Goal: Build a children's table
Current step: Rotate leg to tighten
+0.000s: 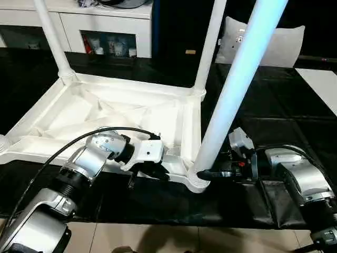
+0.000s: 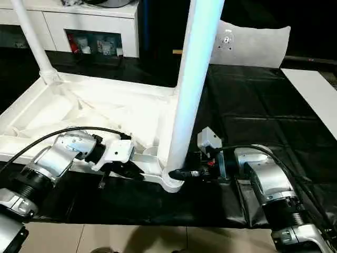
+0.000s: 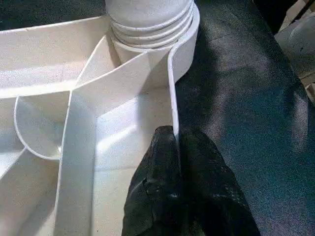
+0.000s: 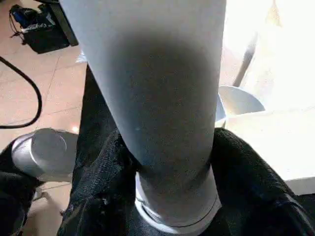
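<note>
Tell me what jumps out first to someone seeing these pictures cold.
An upside-down white tabletop lies on a black sheet, ribs showing, with legs standing up from three corners. The nearest leg rises from the near corner socket, and the right gripper has a black finger on either side of its base. The left gripper is shut on the tabletop's thin rim beside that socket.
</note>
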Controlling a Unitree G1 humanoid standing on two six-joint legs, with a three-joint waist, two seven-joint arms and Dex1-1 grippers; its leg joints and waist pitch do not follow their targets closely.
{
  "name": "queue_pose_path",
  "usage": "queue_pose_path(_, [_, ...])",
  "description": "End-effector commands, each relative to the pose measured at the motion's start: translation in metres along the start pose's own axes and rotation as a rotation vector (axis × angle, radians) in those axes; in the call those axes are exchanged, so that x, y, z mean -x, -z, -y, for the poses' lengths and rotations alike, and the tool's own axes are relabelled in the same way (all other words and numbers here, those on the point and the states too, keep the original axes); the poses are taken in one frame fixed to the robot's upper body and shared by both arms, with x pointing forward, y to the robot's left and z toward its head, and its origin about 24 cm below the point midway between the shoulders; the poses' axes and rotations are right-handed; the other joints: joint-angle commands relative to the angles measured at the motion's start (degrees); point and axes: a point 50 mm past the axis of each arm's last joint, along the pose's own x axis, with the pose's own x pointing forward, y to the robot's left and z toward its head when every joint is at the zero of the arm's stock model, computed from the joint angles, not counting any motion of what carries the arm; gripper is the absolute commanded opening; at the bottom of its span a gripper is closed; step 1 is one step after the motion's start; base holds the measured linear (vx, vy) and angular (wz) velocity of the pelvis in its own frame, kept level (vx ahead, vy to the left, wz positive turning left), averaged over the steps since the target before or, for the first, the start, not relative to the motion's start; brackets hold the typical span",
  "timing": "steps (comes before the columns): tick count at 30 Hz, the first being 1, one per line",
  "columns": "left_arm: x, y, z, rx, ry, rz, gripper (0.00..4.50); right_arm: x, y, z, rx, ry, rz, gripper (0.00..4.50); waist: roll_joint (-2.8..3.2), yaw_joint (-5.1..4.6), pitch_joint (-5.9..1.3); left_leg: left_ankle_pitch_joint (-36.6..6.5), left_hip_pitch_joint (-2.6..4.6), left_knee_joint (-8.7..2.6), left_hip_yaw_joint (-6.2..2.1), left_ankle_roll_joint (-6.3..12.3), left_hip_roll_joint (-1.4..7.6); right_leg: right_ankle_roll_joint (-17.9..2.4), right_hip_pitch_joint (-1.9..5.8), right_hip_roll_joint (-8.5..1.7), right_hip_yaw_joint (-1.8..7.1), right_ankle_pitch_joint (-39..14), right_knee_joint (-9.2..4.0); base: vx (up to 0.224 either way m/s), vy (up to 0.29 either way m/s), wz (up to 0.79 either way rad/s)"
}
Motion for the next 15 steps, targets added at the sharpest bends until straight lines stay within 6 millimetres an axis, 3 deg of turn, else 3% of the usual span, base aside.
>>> queue_pose_path(1, [-0.009, -0.007, 0.001, -0.056, 0.067, -0.019, 0.0, -0.003, -0.003, -0.003, 0.0, -0.052, 0.013, 1.95, -0.08, -0.15, -3.78, -4.54, -0.24, -3.7, -0.76, 3.65, 3.42, -10.6, 3.52, -5.26, 3.36, -12.84, -4.18, 0.0, 0.0, 0.0])
queue_pose_path(5, [-0.009, -0.004, -0.002, 0.043, -0.003, 0.004, 0.0, -0.01, 0.001, -0.005, -0.041, -0.002, 0.025, 1.94, -0.02, -0.16, -3.66, -4.78, -0.2, -3.79, -0.77, 3.43, 3.41, -10.79, 3.53, -5.26, 3.29, -13.12, -4.26, 0.0, 0.0, 0.0])
queue_pose_path(7, [-0.01, -0.008, -0.003, 0.09, -0.026, 0.044, 0.0, -0.015, 0.0, -0.003, -0.064, 0.044, 0.038, 1.94, -0.07, -0.26, -3.42, -6.27, -0.13, -3.87, -0.77, 3.01, 3.25, -9.84, 3.45, -5.24, 3.27, -16.61, -4.71, 0.0, 0.0, 0.0])
queue_pose_path(10, [-0.017, -0.016, -0.006, 0.157, -0.081, 0.112, 0.0, -0.03, -0.002, 0.006, -0.092, 0.196, 0.067, 1.94, -0.17, -0.86, -2.94, -9.02, 0.08, -4.17, -1.0, 1.36, 2.93, -7.15, 3.15, -5.35, 3.05, -25.95, -5.74, 0.0, 0.0, 0.0])
queue_pose_path(11, [-0.021, -0.02, -0.009, 0.182, -0.121, 0.131, 0.0, -0.038, -0.003, 0.013, -0.115, 0.291, 0.068, 1.94, -0.27, -1.19, -2.91, -9.82, 0.0, -4.14, -1.16, 0.83, 2.7, -5.14, 3.17, -5.44, 2.91, -30.32, -6.2, 0.0, 0.0, 0.0])
queue_pose_path(12, [-0.026, -0.023, -0.013, 0.213, -0.181, 0.135, 0.0, -0.047, -0.004, 0.019, -0.164, 0.378, 0.073, 1.94, 0.03, -1.76, -2.91, -10.42, 0.18, -4.15, -1.31, 0.22, 2.6, -4.12, 2.88, -5.32, 2.74, -32.46, -6.42, 0.0, 0.0, 0.0])
queue_pose_path(14, [-0.037, -0.029, -0.018, 0.251, -0.244, 0.143, 0.0, -0.064, -0.008, 0.028, -0.214, 0.497, 0.087, 1.93, 0.03, -3.42, -2.96, -11.46, -0.26, -4.19, -1.7, -0.42, 2.45, -3.08, 3.06, -5.23, 2.33, -33.83, -6.74, 0.0, 0.0, 0.0])
queue_pose_path(15, [-0.039, -0.031, -0.019, 0.265, -0.258, 0.149, 0.0, -0.069, -0.01, 0.03, -0.225, 0.528, 0.089, 1.93, 0.13, -3.79, -3.0, -11.69, -0.25, -4.21, -1.72, -0.37, 2.46, -3.19, 2.99, -5.2, 2.29, -33.55, -6.79, 0.0, 0.0, 0.0])
